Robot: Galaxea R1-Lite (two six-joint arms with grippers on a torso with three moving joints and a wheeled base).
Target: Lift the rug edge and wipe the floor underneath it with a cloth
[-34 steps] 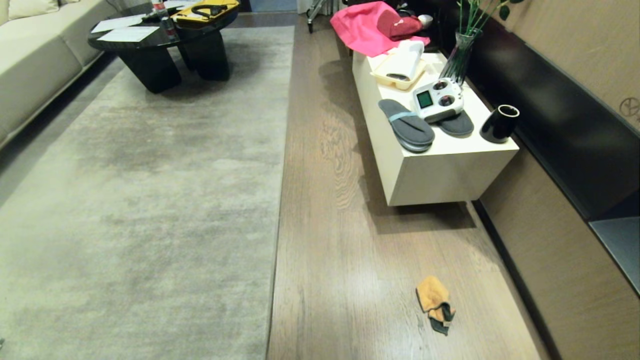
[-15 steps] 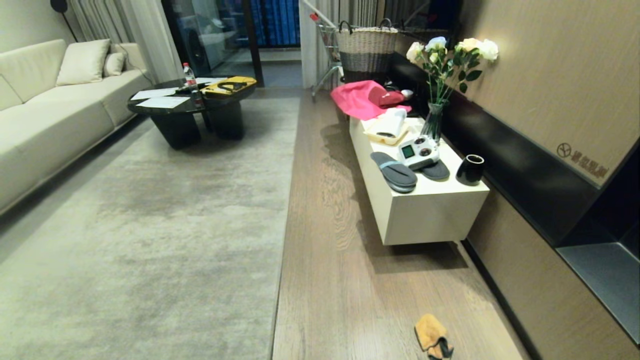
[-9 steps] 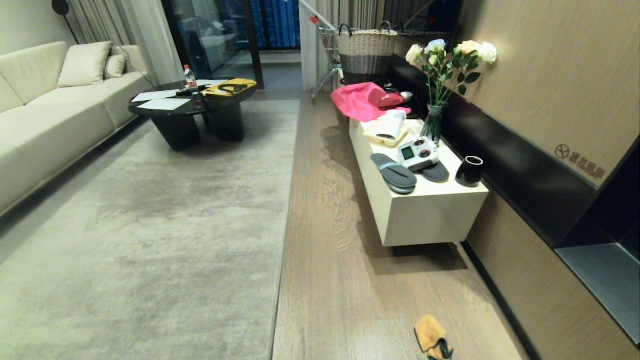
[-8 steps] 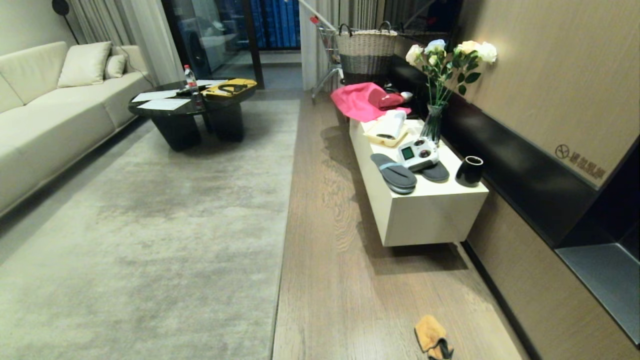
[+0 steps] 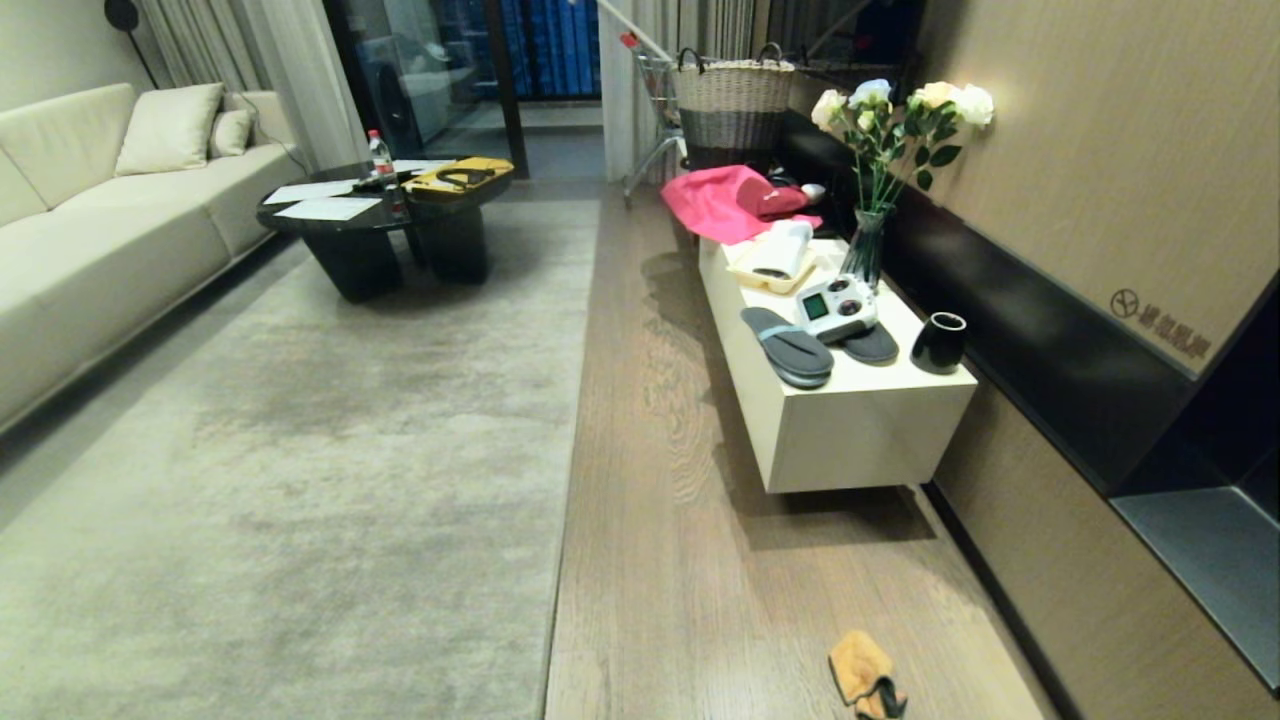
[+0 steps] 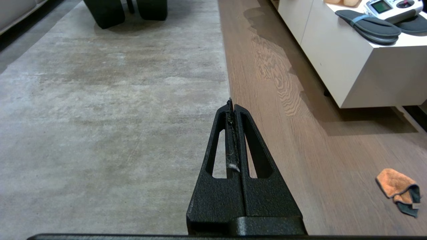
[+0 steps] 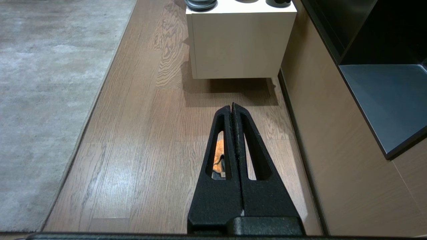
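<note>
While the rug edge (image 5: 565, 440) lies flat and unlifted, both grippers hang closed and empty, the orange cloth (image 7: 218, 155) lying on the floor (image 7: 140, 146) below the right gripper (image 7: 232, 108)'s fingertips; left gripper (image 6: 231, 104) idle.

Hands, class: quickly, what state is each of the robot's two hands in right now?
Left hand: closed, holding nothing, above the rug edge.
Right hand: closed, holding nothing, above the floor; the cloth lies under it.
</note>
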